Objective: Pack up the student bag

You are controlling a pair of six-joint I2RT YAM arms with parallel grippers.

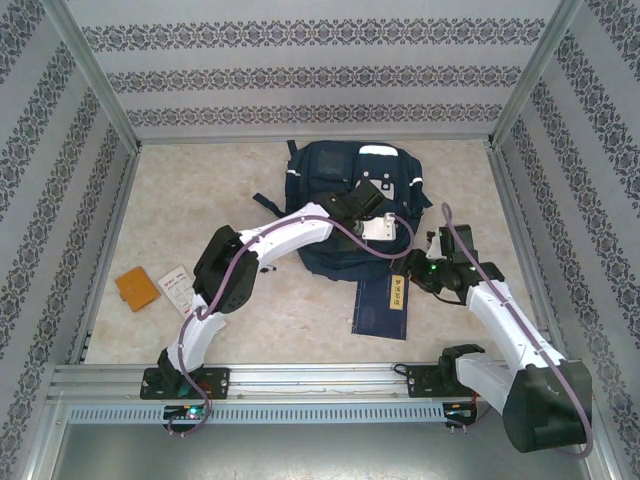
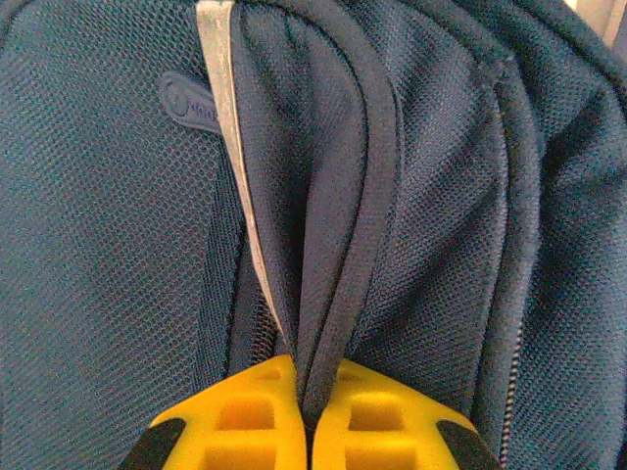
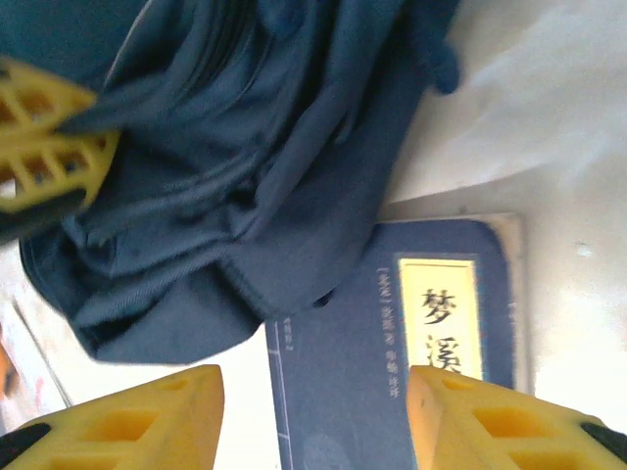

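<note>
Top external view: the large dark navy fabric student bag lies flat toward the far middle of the pale marbled table. In the left wrist view, the left gripper is clenched on a narrow piped fold of the bag's mesh cloth, beside a silver reflective stripe. That pinch looks thin. A hard pull could let the piping slip free, or could drag the whole bag instead of opening it.

The right gripper hangs with its jaws apart, holding nothing, over the flat navy book with the yellow title label. The bag's slack hem overlaps the book's corner, so closing there may snag cloth along with the cover. A sliding bag could also bury the book. An orange square pad and a white card lie close together on the left.
</note>
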